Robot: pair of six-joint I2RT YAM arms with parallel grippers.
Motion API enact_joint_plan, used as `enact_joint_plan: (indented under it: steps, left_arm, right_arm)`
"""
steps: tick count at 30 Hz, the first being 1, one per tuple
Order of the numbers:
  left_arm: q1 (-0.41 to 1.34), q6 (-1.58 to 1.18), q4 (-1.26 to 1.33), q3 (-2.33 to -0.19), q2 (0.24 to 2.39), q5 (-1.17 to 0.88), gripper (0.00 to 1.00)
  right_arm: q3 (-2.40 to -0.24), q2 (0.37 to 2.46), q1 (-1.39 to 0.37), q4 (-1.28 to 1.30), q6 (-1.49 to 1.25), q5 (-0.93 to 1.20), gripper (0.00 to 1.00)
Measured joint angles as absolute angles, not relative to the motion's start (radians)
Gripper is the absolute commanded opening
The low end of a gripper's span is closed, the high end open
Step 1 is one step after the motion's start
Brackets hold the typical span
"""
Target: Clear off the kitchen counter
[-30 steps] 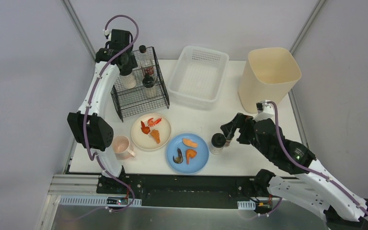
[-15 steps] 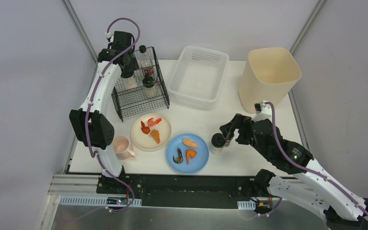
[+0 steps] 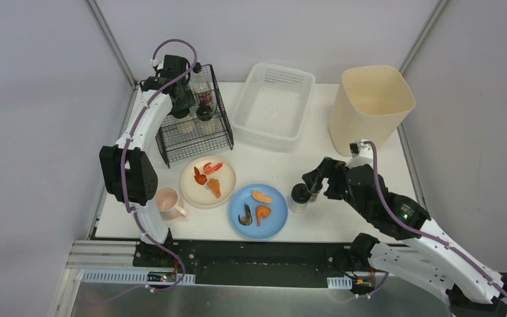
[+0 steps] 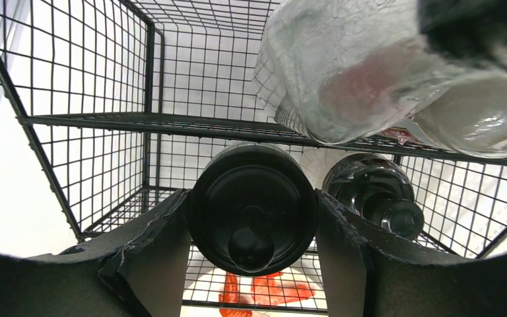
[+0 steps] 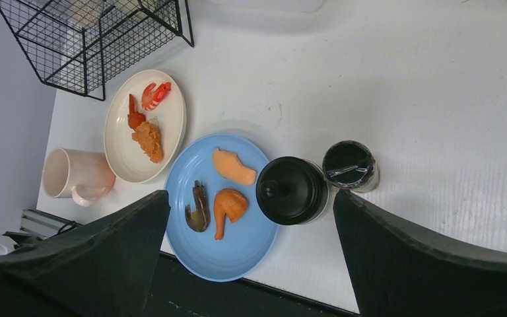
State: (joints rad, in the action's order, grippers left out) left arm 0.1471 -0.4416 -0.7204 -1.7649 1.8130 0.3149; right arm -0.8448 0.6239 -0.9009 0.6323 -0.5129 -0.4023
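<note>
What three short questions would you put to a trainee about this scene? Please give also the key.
1. True or false: the right gripper is open.
2. What sits between the fingers of the left gripper? A: a jar with a black lid. B: a spoon. C: a sponge.
3. Fill in the number: the blue plate holds ___ pieces of food.

Key: 1 true; 2 A; 3 three.
</note>
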Motion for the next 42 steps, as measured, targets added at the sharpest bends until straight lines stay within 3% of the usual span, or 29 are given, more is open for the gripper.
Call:
enact_joint_plan:
  steps: [5,10,24,42]
  left_arm:
    - [0.152,-0.461,-0.692,-1.728,1.813,0.316,0.02]
    - [0.161,-0.469,-0.671,-1.707,1.813,0.323,0.18]
    - [0.196,-0.485,-0.635,-1.681,1.813,0.367,0.50]
    - [0.198,-0.490,-0.616,-1.610,1.797,0.403,0.74]
  right_arm:
    - [-0.828,0.622,-0.901,0.633,-0.513,-0.402,0.99]
    - [-0.822,0.606,-0.901,0.632,-0.513,-0.403,0.99]
    - [-0.822,0.587,-0.901,0.634,-0.512,-0.403,0.99]
    - [-0.822,0.574,-0.901,0.641,-0.513,-0.403,0.99]
